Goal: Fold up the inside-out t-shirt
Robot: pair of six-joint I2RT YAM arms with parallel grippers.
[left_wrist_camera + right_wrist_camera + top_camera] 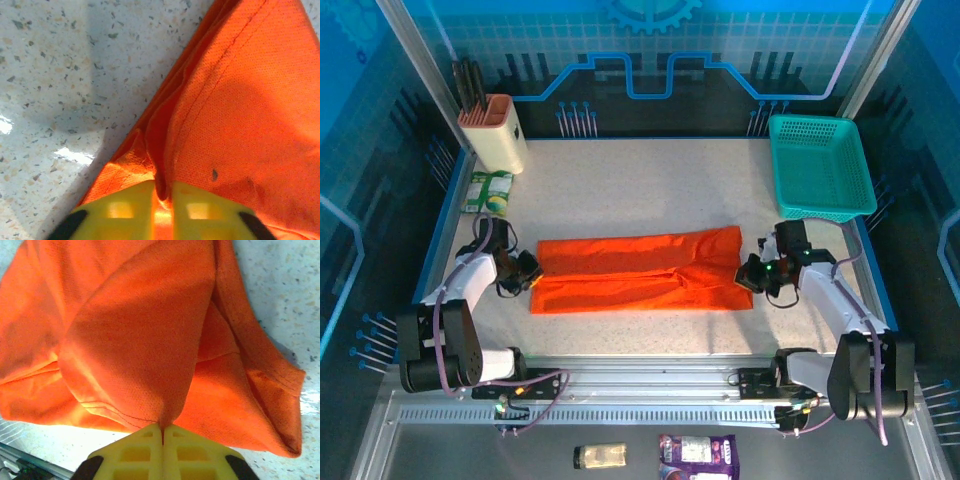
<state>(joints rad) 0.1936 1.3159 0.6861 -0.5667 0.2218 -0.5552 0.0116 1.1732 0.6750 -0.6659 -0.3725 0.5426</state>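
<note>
At 10 o'clock a beige holder [492,128] stands with dark handles [468,80] in it, their lower ends hidden. At 2 o'clock sits the teal mesh basket [820,165]. On the speckled tabletop [620,190], with blue panels [650,40] behind, the orange t-shirt [640,270] lies centred as a long band. The left gripper [162,197] is letting go of its 9 o'clock end, and the right gripper [163,432] pinches its 3 o'clock end.
</note>
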